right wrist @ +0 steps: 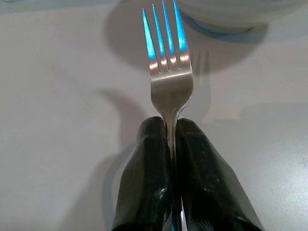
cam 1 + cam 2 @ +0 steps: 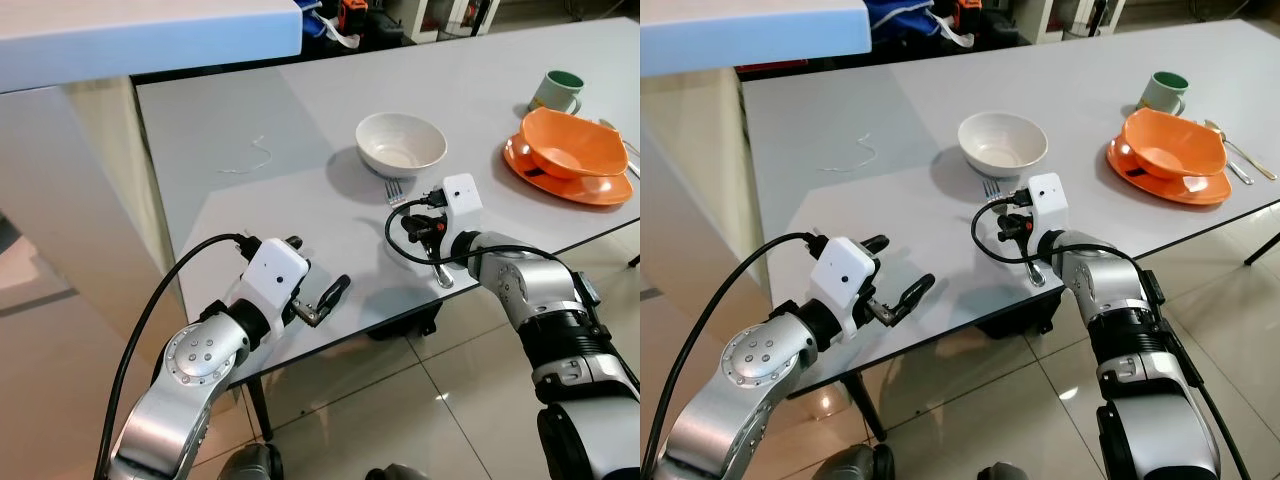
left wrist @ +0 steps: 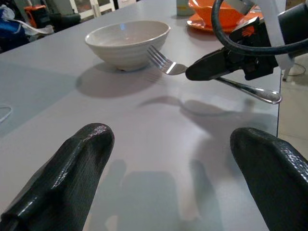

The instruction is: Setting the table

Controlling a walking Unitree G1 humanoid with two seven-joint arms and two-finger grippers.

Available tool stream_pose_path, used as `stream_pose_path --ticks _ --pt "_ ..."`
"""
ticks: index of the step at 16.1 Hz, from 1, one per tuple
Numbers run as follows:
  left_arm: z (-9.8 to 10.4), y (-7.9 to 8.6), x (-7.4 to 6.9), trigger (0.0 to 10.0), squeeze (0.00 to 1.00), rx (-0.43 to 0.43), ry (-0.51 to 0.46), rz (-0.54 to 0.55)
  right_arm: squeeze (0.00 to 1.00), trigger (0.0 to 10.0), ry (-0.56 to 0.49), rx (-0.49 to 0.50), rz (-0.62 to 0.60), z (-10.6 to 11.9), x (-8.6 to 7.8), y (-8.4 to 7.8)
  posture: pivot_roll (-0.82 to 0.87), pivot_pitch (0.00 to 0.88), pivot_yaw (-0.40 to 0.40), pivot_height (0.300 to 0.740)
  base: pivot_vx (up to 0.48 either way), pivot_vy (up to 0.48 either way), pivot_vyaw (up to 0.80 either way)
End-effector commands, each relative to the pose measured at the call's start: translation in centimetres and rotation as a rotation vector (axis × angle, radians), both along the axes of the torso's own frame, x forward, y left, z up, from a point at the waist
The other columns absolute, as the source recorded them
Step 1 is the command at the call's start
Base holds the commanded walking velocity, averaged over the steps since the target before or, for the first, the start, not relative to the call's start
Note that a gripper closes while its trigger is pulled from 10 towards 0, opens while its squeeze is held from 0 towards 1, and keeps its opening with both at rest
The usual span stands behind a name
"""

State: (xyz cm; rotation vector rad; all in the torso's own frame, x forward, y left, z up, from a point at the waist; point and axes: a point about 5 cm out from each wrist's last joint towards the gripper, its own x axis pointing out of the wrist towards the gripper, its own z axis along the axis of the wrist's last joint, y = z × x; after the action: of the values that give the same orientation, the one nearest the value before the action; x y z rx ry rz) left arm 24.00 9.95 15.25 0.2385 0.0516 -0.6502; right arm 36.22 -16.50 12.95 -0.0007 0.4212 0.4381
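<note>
A steel fork [image 1: 169, 72] is pinched between the two black fingers of my right gripper [image 2: 413, 209], which is shut on its neck just above the table [image 2: 250, 190]. The tines [image 2: 394, 189] point at the white bowl [image 2: 401, 141] and stop just short of its near rim. The handle end [image 2: 442, 277] sticks out behind the wrist. My left gripper [image 2: 320, 294] hovers open over the table's near edge, left of the fork, with nothing between its fingers [image 3: 72, 178].
An orange plate [image 2: 568, 178] carrying an orange bowl [image 2: 572, 143] sits at the right, with a green-and-white mug [image 2: 556, 92] behind it and cutlery [image 2: 1232, 155] at its right. A thin white scrap [image 2: 255, 157] lies on the left part of the table. Tiled floor lies below the near edge.
</note>
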Motion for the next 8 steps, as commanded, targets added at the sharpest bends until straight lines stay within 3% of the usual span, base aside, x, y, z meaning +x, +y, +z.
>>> stream_pose_path --ticks 1,8 --pt "0.5 -0.2 -0.2 10.0 0.0 0.006 -0.01 -0.009 0.0 10.0 -0.022 0.003 0.018 0.5 0.5 0.1 0.03 0.118 -0.042 0.74 0.0 0.0 0.0" --pt "0.6 -0.3 -0.3 10.0 0.0 0.012 -0.004 -0.018 0.0 10.0 0.024 0.032 -0.005 0.5 1.9 1.3 0.04 0.11 -0.052 0.74 0.0 0.0 0.0"
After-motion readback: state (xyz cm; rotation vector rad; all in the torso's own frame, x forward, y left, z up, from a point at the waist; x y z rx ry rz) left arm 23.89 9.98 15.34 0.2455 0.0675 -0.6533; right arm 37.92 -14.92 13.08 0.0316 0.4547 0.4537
